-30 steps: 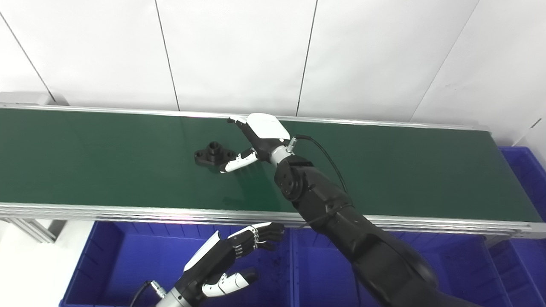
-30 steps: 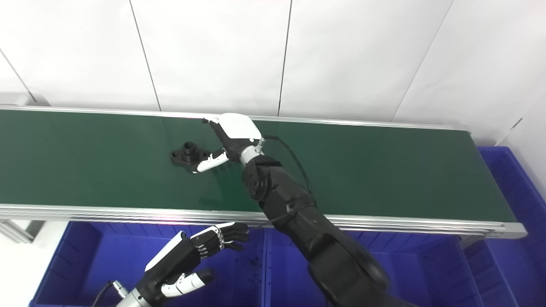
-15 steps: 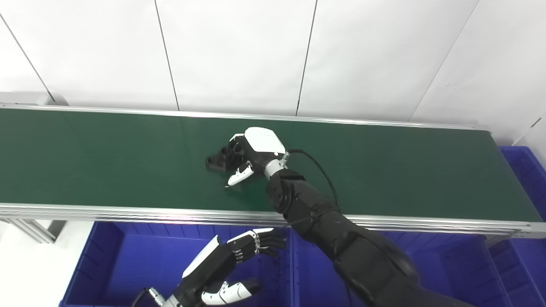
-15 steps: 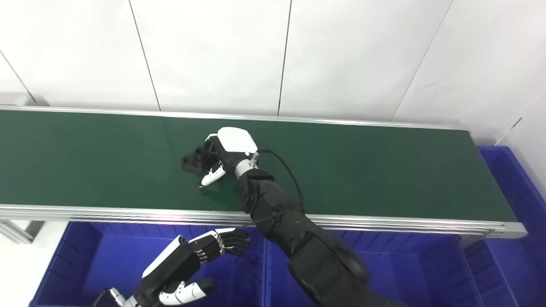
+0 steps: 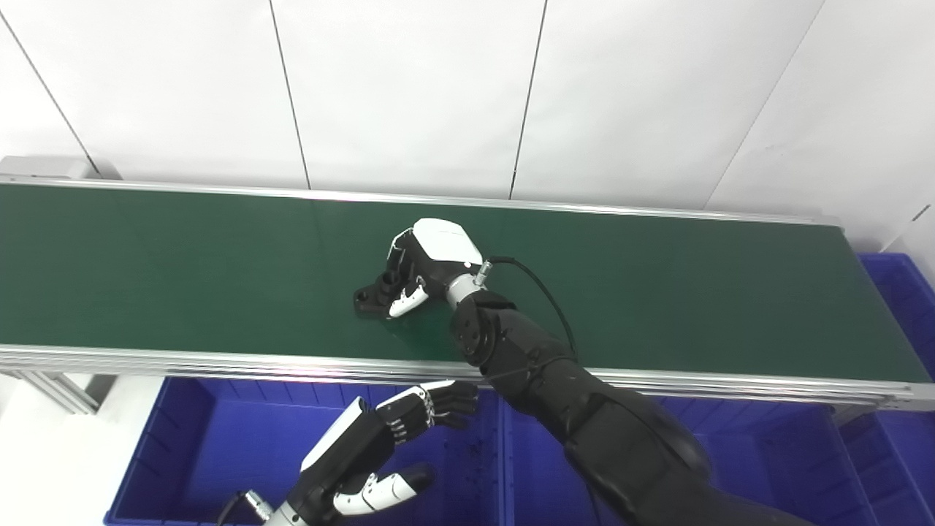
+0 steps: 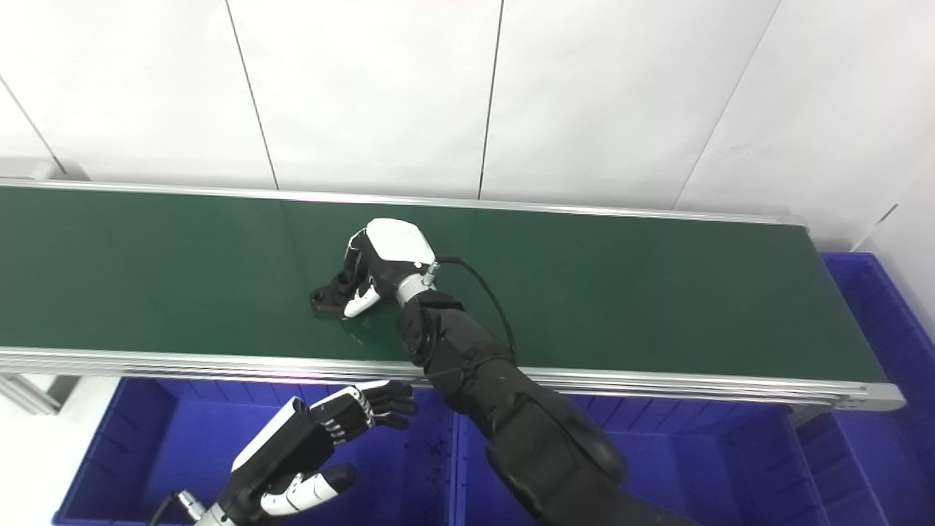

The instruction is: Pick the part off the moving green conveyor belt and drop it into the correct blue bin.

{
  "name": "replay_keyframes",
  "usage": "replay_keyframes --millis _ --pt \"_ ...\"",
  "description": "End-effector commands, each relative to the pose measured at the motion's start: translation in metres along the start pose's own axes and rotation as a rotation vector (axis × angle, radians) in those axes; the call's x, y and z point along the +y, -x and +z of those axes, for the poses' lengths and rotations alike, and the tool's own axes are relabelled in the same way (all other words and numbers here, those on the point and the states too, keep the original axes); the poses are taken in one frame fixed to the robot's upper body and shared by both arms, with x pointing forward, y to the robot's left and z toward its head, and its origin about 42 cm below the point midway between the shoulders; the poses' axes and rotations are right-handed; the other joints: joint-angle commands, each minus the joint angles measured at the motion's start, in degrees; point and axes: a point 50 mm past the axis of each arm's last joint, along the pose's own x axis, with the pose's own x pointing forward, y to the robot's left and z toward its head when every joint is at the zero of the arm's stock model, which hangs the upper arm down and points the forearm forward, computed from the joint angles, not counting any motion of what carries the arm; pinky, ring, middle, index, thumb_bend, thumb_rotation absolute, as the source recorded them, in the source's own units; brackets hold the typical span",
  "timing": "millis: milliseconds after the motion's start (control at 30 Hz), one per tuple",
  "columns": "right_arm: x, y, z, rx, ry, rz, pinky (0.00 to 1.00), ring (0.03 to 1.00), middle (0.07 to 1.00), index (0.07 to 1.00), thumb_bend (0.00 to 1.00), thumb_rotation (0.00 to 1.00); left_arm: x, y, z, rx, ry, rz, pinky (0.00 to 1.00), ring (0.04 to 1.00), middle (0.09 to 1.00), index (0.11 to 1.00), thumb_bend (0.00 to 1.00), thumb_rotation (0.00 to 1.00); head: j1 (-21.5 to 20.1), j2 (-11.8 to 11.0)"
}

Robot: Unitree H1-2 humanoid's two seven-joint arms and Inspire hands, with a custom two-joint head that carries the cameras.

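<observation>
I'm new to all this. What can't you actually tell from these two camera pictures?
- Whether the right hand truly holds the black part: both views, its fingers cover the contact.
- The part's full shape: the hand hides its right end.
- The far-right blue bin: cut off by the picture edge.
- The near bins' floors: partly hidden by the arms and the left hand.

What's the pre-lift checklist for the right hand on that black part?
1. Right hand closed on black part: ok, fingers curled round it.
2. Part off the green belt: not ok, far end looks down.
3. Grip firm enough: cannot tell.
4. Left hand out of the way: ok, open over the left blue bin.
5. Middle bin beneath the arm unobstructed: not ok, the arm lies across it.
6. Correct bin: cannot tell.
</observation>
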Motion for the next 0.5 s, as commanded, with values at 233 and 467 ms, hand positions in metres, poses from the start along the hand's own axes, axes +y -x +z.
replay_keyframes --millis 233,467 --pt "-0.0252 -0.0112 0.0172 -0.057 -0.035 -0.027 0.44 0.507 0.518 0.474 0.53 0.00 0.0112 -0.0034 0.0111 -0.063 -0.021 -0.005 0.74 0.798 0.821 0.813 0.37 0.64 -0.6 0.1" --pt "-0.0252 -0.0097 0.0128 -0.044 -0.074 -0.034 0.43 0.498 0.513 0.475 0.53 0.00 0.0143 -0.0031 0.0106 -0.062 -0.023 -0.010 0.75 0.799 0.822 0.816 0.36 0.65 -0.8 0.2"
